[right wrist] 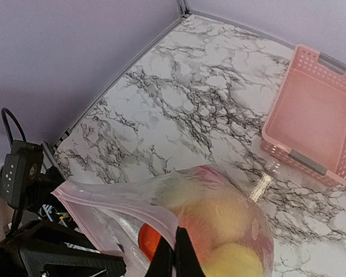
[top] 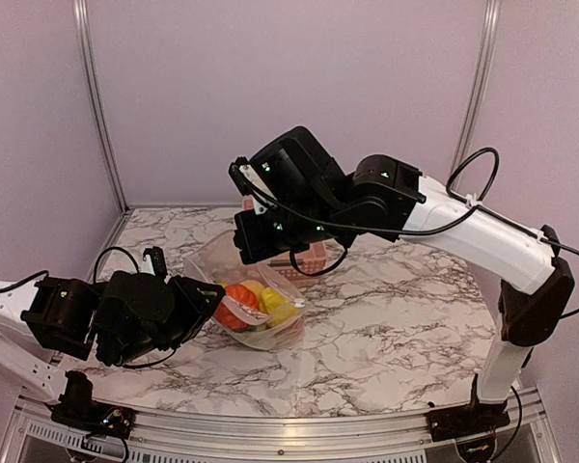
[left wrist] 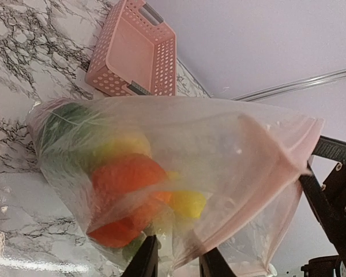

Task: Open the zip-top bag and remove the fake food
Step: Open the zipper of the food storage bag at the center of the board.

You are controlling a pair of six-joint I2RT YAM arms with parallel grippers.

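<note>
The bag (left wrist: 219, 150) of fake food (left wrist: 127, 176) sits on the worktop (right wrist: 207, 98) just near the pink basket (left wrist: 141, 52). The right pincer clenches its rim, and the left pincer (left wrist: 179, 257) is closing on it. Pulling them steadily apart, with the bag kept low, should part the zip.

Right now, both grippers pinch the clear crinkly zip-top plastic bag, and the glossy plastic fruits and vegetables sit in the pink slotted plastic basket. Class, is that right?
No: the left wrist view shows the fake food inside the zip-top bag, not in the pink basket. The right gripper does pinch the bag, but the left gripper is still closing on it.
</note>
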